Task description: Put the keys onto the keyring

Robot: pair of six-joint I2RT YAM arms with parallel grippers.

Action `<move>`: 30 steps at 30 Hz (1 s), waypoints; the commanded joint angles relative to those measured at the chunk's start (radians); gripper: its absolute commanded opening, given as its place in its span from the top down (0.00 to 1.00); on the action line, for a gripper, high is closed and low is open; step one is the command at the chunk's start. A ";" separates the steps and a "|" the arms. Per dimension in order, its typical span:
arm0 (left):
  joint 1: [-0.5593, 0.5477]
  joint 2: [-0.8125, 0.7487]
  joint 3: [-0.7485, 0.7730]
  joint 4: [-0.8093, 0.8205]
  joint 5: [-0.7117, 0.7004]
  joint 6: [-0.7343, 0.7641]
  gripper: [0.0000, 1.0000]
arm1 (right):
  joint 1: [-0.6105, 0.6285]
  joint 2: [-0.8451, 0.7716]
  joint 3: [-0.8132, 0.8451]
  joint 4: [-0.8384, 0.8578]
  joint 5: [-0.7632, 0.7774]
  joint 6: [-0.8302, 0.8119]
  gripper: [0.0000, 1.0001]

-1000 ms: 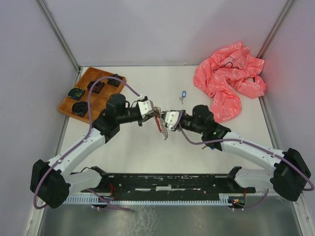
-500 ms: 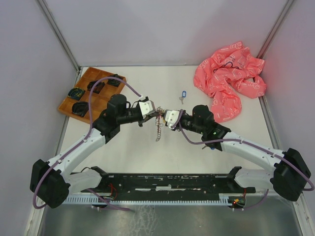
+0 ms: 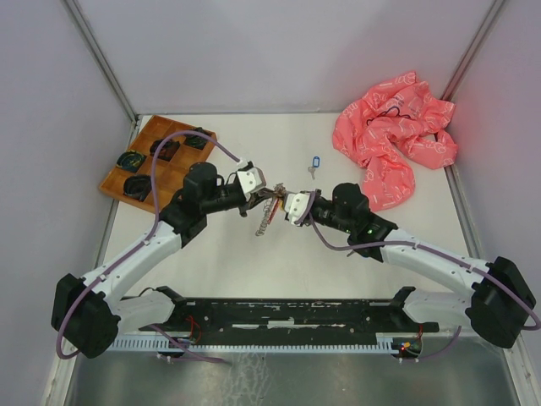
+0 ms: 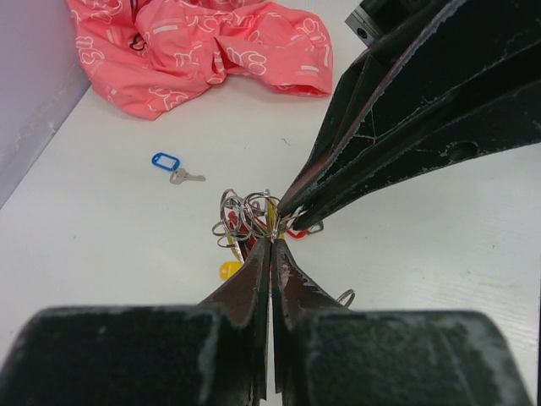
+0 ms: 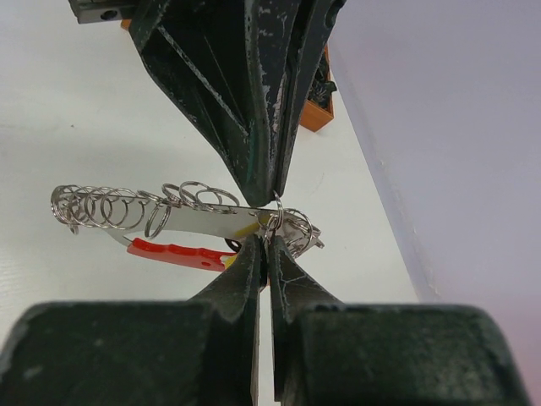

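Observation:
The keyring (image 3: 265, 218) hangs in the air between both grippers, its chain of silver rings trailing down to the left. In the right wrist view the keyring (image 5: 110, 205) shows a curved red piece and yellow tags under the rings. My left gripper (image 3: 260, 193) is shut on the ring cluster; its tips (image 4: 270, 239) meet at the rings (image 4: 245, 211). My right gripper (image 3: 286, 201) faces it tip to tip, shut on a ring (image 5: 265, 245). One key with a blue tag (image 3: 314, 162) lies alone on the table beyond the grippers, also in the left wrist view (image 4: 166, 160).
A wooden tray (image 3: 112, 176) with dark coiled items stands at the back left. A crumpled pink cloth (image 3: 393, 139) lies at the back right, close to the blue-tagged key. Grey walls enclose the table on three sides.
The right gripper has shut on the ring cluster. The chain and red piece have swung up and to the left. The left gripper stayed shut.

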 commanded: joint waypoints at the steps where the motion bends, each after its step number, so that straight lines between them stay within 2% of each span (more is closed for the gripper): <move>1: -0.005 -0.047 -0.006 0.174 -0.035 -0.127 0.97 | -0.004 -0.015 -0.034 0.071 0.026 0.000 0.99; 9: -0.013 -0.076 -0.151 0.452 -0.140 -0.321 0.97 | -0.003 0.012 -0.049 0.113 -0.015 0.027 0.99; 18: -0.054 -0.088 -0.231 0.581 -0.229 -0.386 0.97 | -0.002 0.049 -0.037 0.190 -0.111 0.082 0.99; 23: -0.055 -0.097 -0.243 0.588 -0.253 -0.382 0.97 | -0.002 0.040 -0.027 0.144 -0.130 0.067 0.99; 27: -0.055 -0.106 -0.243 0.557 -0.265 -0.364 0.97 | -0.004 -0.011 -0.040 0.090 -0.052 0.042 0.99; 30: -0.054 -0.105 -0.241 0.530 -0.263 -0.354 0.97 | -0.006 -0.036 -0.038 0.052 -0.013 0.031 0.95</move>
